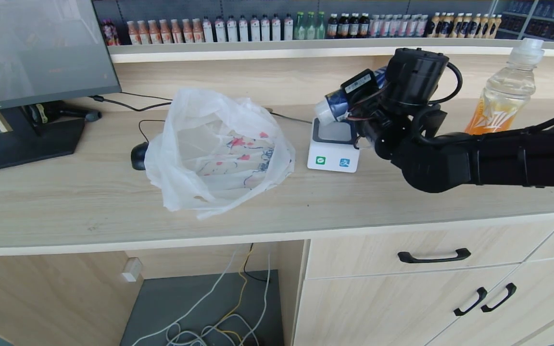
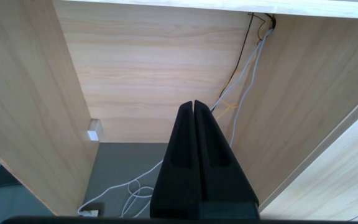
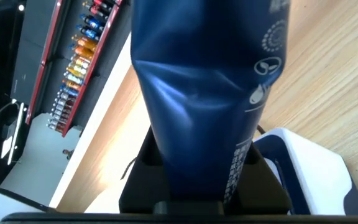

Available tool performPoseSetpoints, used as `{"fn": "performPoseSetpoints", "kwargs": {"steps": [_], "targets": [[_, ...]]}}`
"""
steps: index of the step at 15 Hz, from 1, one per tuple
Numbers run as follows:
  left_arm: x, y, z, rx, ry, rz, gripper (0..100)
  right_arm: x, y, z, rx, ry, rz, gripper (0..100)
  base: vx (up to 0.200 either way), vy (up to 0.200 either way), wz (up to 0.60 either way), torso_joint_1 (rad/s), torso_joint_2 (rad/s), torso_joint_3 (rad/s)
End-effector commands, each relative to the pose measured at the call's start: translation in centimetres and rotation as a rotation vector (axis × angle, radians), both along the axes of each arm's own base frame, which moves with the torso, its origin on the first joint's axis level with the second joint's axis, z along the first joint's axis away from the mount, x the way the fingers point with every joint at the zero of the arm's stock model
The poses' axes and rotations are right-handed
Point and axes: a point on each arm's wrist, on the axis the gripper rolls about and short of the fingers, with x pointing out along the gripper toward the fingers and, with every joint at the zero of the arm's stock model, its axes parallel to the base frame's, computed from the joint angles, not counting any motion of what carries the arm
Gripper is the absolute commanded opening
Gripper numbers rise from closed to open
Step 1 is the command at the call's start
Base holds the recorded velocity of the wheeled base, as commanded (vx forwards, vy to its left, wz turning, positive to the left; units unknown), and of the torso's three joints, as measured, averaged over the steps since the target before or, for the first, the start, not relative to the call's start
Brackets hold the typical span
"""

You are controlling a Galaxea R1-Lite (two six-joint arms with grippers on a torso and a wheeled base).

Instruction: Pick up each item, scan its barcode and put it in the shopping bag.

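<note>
Bag (image 1: pixel 219 149) on counter (image 1: pixel 354 202), left of scanner (image 1: pixel 333 154); squeeze tube above scanner; mouse (image 1: pixel 138 156), seemingly, beside bag.

Closed left pincer (image 2: pixel 194 106) before a wooden back panel (image 2: pixel 154 68) and hanging cables (image 2: pixel 251 68)

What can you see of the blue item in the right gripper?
The blue item is dark blue, tube-like and glossy, with white icons and print along one side and a pale, rounded end. Its wall looks dented or creased. The right gripper is shut on it, holding it tilted, pale end down, just above the white scanner on the counter. Whether it touches the scanner isn't clear.
</note>
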Motion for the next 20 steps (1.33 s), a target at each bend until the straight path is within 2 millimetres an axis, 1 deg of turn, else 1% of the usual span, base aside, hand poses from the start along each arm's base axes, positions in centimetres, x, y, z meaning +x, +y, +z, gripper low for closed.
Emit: {"fn": "performPoseSetpoints", "kwargs": {"steps": [1, 3, 4, 6, 8, 9, 10, 12, 14, 15, 16, 17, 18, 20], "targets": [[0.0, 0.0, 0.0, 0.0, 0.0, 0.0, 0, -3.0, 0.3, 3.8, 0.028, -0.055, 0.041, 0, 0.0, 0.0, 0.0, 0.0, 0.0, 0.0], [0.0, 0.0, 0.0, 0.0, 0.0, 0.0, 0, -5.0, 0.6, 5.5, -0.007, -0.08, 0.065, 0, 0.0, 0.0, 0.0, 0.0, 0.0, 0.0], [0.0, 0.0, 0.0, 0.0, 0.0, 0.0, 0, -5.3, 0.6, 5.7, -0.036, -0.087, 0.06, 0, 0.0, 0.0, 0.0, 0.0, 0.0, 0.0], [0.0, 0.0, 0.0, 0.0, 0.0, 0.0, 0, -6.1, 0.1, 7.0, -0.164, -0.128, 0.041, 0, 0.0, 0.0, 0.0, 0.0, 0.0, 0.0], [0.0, 0.0, 0.0, 0.0, 0.0, 0.0, 0, -7.9, 0.0, 8.3, -0.214, -0.17, 0.085, 0, 0.0, 0.0, 0.0, 0.0, 0.0, 0.0], [0.0, 0.0, 0.0, 0.0, 0.0, 0.0, 0, -8.9, -0.1, 8.7, -0.222, -0.176, 0.095, 0, 0.0, 0.0, 0.0, 0.0, 0.0, 0.0], [0.0, 0.0, 0.0, 0.0, 0.0, 0.0, 0, -8.9, -0.1, 8.7, -0.222, -0.176, 0.095, 0, 0.0, 0.0, 0.0, 0.0, 0.0, 0.0], [0.0, 0.0, 0.0, 0.0, 0.0, 0.0, 0, -12.0, -0.7, 9.8, -0.304, -0.211, 0.1, 0, 0.0, 0.0, 0.0, 0.0, 0.0, 0.0], [0.0, 0.0, 0.0, 0.0, 0.0, 0.0, 0, -13.7, -1.1, 9.7, -0.354, -0.241, 0.104, 0, 0.0, 0.0, 0.0, 0.0, 0.0, 0.0], [0.0, 0.0, 0.0, 0.0, 0.0, 0.0, 0, -14.3, -1.1, 9.5, -0.365, -0.267, 0.102, 0, 0.0, 0.0, 0.0, 0.0, 0.0, 0.0], [0.0, 0.0, 0.0, 0.0, 0.0, 0.0, 0, -14.8, -1.0, 7.9, -0.473, -0.341, 0.104, 0, 0.0, 0.0, 0.0, 0.0, 0.0, 0.0], [0.0, 0.0, 0.0, 0.0, 0.0, 0.0, 0, -15.1, -0.9, 7.2, -0.544, -0.402, 0.106, 0, 0.0, 0.0, 0.0, 0.0, 0.0, 0.0], [0.0, 0.0, 0.0, 0.0, 0.0, 0.0, 0, -15.8, -0.8, 6.1, -0.64, -0.537, 0.129, 0, 0.0, 0.0, 0.0, 0.0, 0.0, 0.0], [0.0, 0.0, 0.0, -0.002, 0.0, 0.0, 0, -16.1, -0.9, 4.7, -0.707, -0.623, 0.153, 0, 0.0, 0.0, 0.0, 0.0, 0.0, 0.0]]}}
